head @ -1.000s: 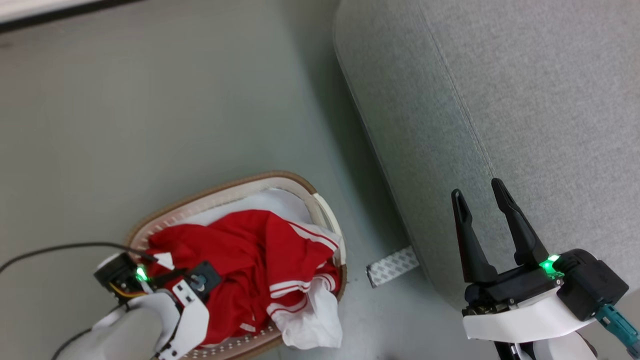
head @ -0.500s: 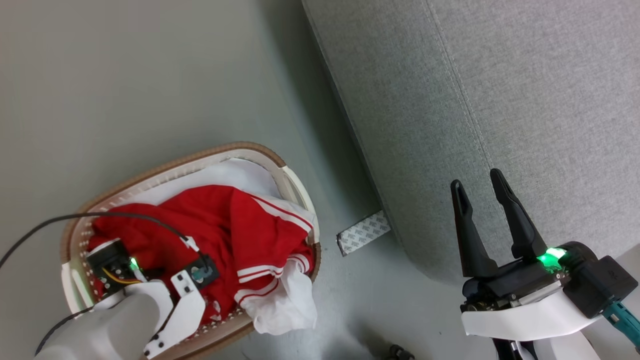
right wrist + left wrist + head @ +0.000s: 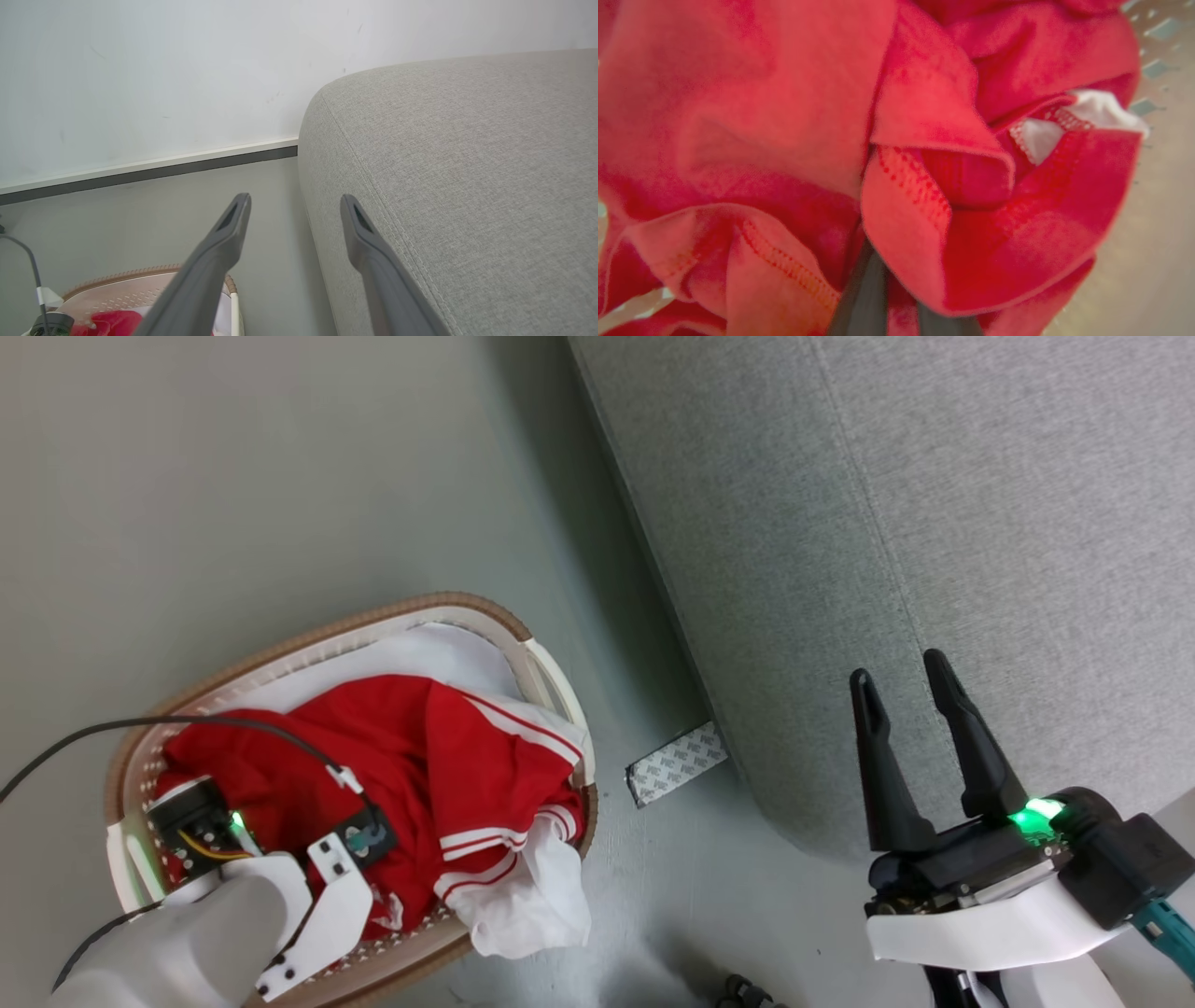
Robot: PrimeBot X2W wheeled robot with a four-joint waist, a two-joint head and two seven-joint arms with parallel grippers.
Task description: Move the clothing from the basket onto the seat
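Left fingers (image 3: 865, 298) are buried down in the clothing (image 3: 448, 765). Red folds are wrapped over and between them and the tips are hidden, so I can't tell if they're actually pinching anything. Right fingers (image 3: 882, 775) are spread apart with nothing in them, hanging by the near edge of the seat (image 3: 934, 523). The clothing's all piled in the basket (image 3: 373, 621), with one white bit flopping over the rim on the seat side. The basket's on the floor (image 3: 280, 476), near the seat but apart from it, with a strip of tape (image 3: 677, 763) between them.
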